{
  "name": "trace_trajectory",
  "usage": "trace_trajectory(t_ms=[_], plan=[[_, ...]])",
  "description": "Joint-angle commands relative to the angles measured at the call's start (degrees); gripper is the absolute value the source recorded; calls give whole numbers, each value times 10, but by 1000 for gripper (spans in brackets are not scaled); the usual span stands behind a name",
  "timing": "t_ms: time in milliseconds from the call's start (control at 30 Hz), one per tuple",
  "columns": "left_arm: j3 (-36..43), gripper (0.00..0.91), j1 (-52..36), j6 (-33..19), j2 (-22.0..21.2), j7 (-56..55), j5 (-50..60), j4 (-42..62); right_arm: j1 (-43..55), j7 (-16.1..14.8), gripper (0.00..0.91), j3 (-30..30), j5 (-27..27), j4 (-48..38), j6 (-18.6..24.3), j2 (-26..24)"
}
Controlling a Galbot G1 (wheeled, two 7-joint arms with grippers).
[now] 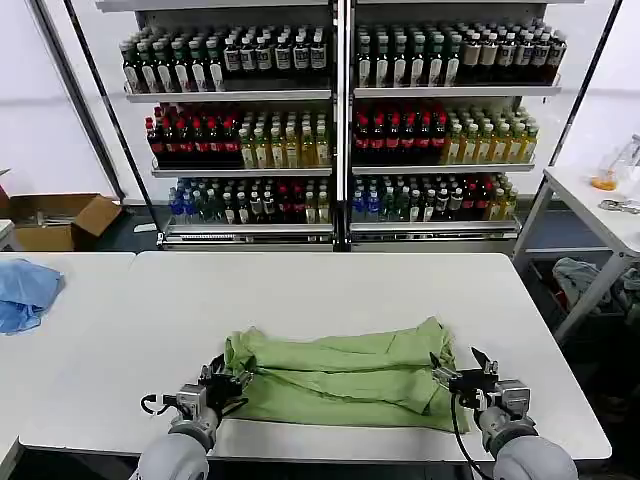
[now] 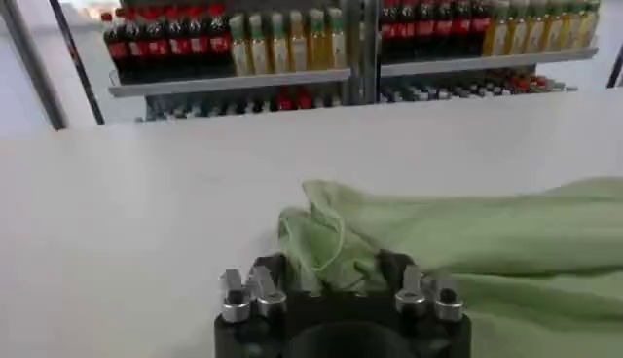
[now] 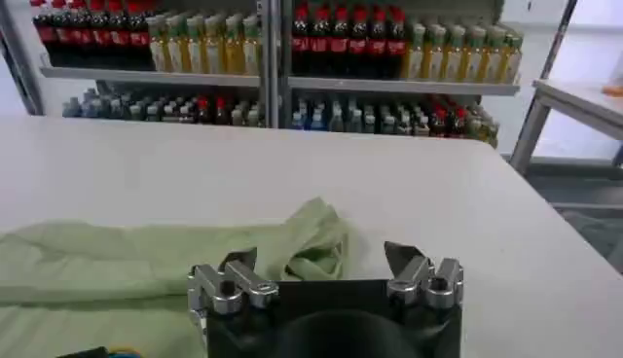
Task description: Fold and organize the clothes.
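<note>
Left gripper [image 1: 222, 385]: mine, at the near table edge, fingers spread wide around the T-shirt's left end; cloth lies between them, not clamped.
Right gripper [image 1: 462, 372]: mine, near edge, fingers wide apart at the T-shirt's right end, nothing held.
T-shirt [image 1: 340, 375]: sage green, folded into a long band across the near middle of the table [image 1: 330, 290], creased, both ends bunched.
Blue cloth [image 1: 25, 292]: crumpled on the adjoining table to my left, well apart from the T-shirt.
Shelves [image 1: 340, 130]: beyond the table, rows of bottles.
Cardboard box [image 1: 60, 220]: on the floor, far left.
</note>
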Motion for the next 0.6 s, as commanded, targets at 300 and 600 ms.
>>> trace_trajectory(t_ms=[300,600], plan=[[-20,20,17,-6,-15,9,-24,-2,-2,5,907,7,1,6,4,-4],[-192,20,51,-11,70,27,-59,-5,-1,7,907,20,11,9,9,-17]])
